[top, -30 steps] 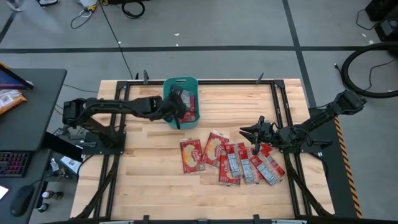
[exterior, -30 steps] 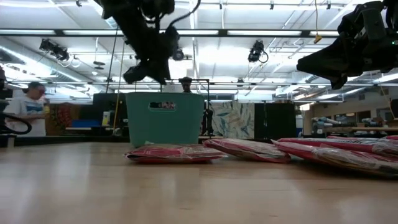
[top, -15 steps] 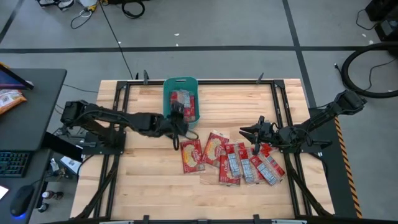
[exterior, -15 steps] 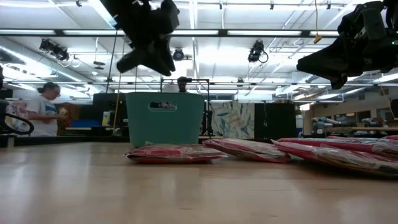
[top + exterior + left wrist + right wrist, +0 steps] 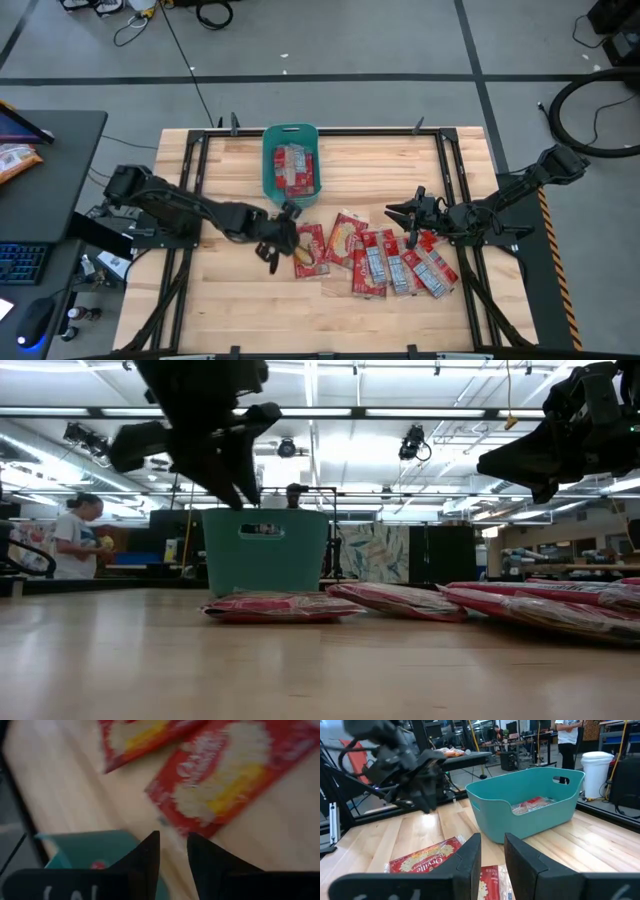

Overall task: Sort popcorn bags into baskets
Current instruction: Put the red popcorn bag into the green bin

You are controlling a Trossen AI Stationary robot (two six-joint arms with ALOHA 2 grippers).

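The teal basket (image 5: 272, 160) stands at the table's far side, left of middle, with red popcorn bags (image 5: 295, 168) lying in it. It also shows in the low view (image 5: 265, 555) and the right wrist view (image 5: 520, 822). Several more red bags lie flat on the table, from the leftmost (image 5: 308, 250) to the rightmost (image 5: 435, 270). My left gripper (image 5: 283, 232) hovers above the table just left of the leftmost bag (image 5: 225, 785), fingers part open and empty. My right gripper (image 5: 402, 214) hangs part open and empty over the right-hand bags.
A desk (image 5: 50, 200) with a keyboard and an orange-and-white snack packet (image 5: 15, 160) stands left of the table. Dark frame rails (image 5: 450, 170) run along the table's sides. A person (image 5: 80, 540) stands in the room behind. Bare wood (image 5: 230, 300) lies near the front edge.
My left gripper has left the space above the basket and gone toward the table's near edge, coming down beside the leftmost bag and turning on the way. The bags in the basket now show uncovered. My right arm has kept still.
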